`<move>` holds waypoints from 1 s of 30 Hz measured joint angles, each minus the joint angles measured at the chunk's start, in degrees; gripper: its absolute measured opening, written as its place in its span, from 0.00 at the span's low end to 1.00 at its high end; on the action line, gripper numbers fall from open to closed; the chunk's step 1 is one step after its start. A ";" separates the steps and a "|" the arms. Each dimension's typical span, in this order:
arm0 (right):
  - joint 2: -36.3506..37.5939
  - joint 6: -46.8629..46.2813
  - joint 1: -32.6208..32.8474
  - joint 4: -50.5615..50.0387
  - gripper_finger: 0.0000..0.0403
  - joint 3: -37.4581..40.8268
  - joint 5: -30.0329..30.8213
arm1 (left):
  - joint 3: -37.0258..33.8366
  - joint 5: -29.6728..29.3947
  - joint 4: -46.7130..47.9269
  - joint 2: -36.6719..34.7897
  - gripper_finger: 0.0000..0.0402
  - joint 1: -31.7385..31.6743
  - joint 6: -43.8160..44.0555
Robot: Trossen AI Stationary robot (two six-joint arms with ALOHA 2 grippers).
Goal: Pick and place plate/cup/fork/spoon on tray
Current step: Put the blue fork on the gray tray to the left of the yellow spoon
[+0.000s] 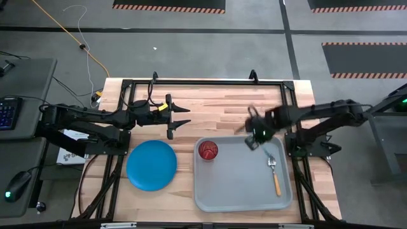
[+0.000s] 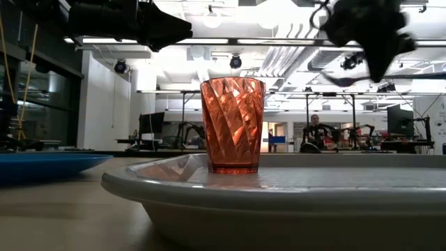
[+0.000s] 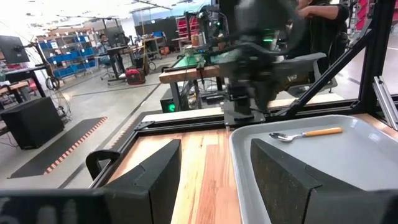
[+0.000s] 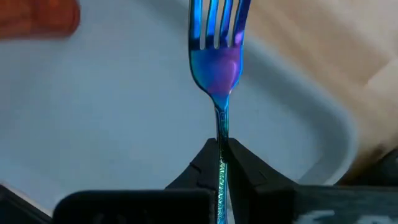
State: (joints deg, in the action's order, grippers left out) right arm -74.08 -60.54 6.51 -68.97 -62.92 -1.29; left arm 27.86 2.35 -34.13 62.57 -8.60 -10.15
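right gripper (image 4: 221, 163) is pinching the fork (image 4: 216, 56) by its handle; long axis runs about level, crosswise to the jaws, tines out to one side. it hangs over the tray's (image 1: 238, 184) far right corner, so the tray floor lies directly below. spoon (image 1: 273, 173) lies just nearer, cup (image 1: 208, 150) well left. left gripper (image 1: 178, 117) is spread, idle over the bench by the plate (image 1: 151, 165).

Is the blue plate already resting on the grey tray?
No, the plate lies on the wooden table beside the tray.

Plate (image 1: 151, 165) bright blue; cup (image 1: 208, 150) red-orange, swirl-ribbed; tray (image 1: 235, 191) light grey; fork (image 4: 215, 43) iridescent blue-violet; spoon (image 1: 274, 173) handle orange
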 joint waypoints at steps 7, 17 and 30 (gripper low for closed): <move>-4.73 -31.54 19.60 3.81 0.00 0.00 6.47 | 0.00 0.00 0.05 0.00 0.46 0.00 0.02; -14.29 -53.31 30.03 6.51 0.00 0.02 6.83 | 1.36 0.01 -0.51 0.00 0.46 0.02 -0.02; -22.09 -62.89 33.42 10.01 0.00 0.04 2.61 | 2.95 0.04 -0.20 0.00 0.46 0.01 -3.05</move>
State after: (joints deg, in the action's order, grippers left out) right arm -96.17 -123.42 39.92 -58.96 -62.87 1.31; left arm 30.81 2.39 -34.33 62.57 -8.59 -13.20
